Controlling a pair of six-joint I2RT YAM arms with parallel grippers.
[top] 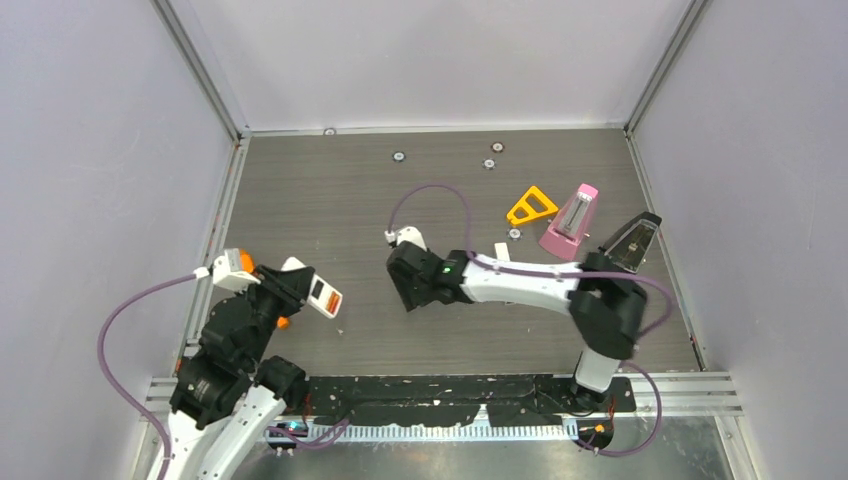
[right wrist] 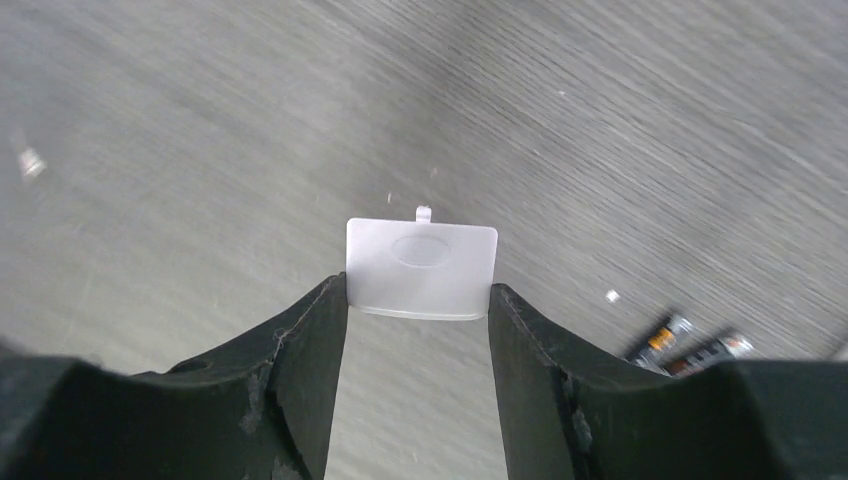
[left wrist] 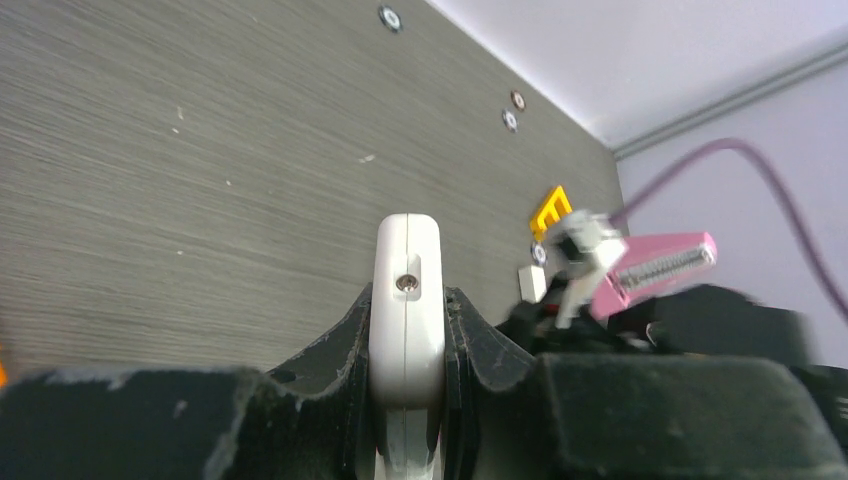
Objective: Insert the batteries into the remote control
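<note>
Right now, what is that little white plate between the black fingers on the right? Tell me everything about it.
A small, flat, white rectangular plate, plastic by its look. An oval dimple sits near its far edge, where a tiny tab sticks out; probably a battery lid. The right gripper clamps its two side edges, one black finger on each, holding it over the grey table. Nothing else visibly touches it.
</note>
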